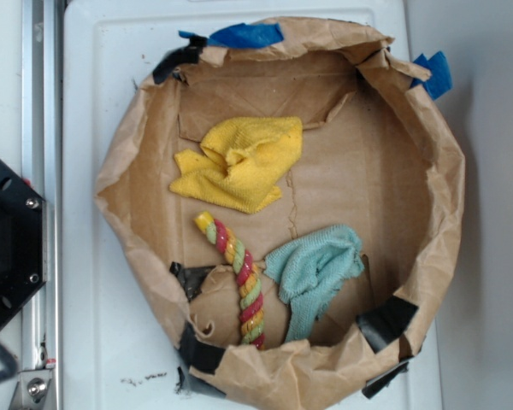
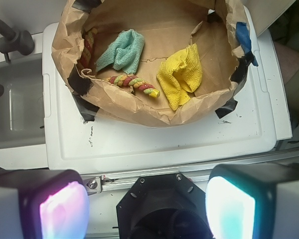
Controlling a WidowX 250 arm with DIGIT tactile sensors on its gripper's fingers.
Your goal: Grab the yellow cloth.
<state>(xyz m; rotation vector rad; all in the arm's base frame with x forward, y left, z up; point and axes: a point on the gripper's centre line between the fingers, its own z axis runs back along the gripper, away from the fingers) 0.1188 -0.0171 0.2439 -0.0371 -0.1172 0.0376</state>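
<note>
White plastic counter (image 1: 111, 102) carries a round enclosure made of crumpled brown paper (image 1: 445, 179), its wall held together with strips of black tape and patches of blue tape (image 1: 244, 34); the raised wall appears intended to keep loose items from sliding off the work area.

Contents of the enclosure, three items, all lying flat on the paper floor:
- Bright yellow terry cloth with folds (image 1: 239, 162), placed toward the far side in the exterior view, bunched rather than spread, so its ridges stand up and offer an edge to pinch. It touches nothing else.
- Twisted yellow, red and green rope (image 1: 238, 278), near the yellow cloth but apart from it, one end running against the paper wall.
- Pale teal-green cloth (image 1: 316, 269), just beside the rope, crumpled.

Hand (image 2: 149, 206): seen in the wrist view only, its two pads with lit faces (image 2: 65, 209) standing wide apart at the frame's lower corners, with nothing between them. It sits well back from the enclosure, outside the paper wall, above the counter's near edge and the metal rail.

Assessment: the grab is not yet begun. The next move would need to clear the paper wall and descend on the cloth's raised fold, keeping away from the rope, which shares the yellow colour at its tip
</note>
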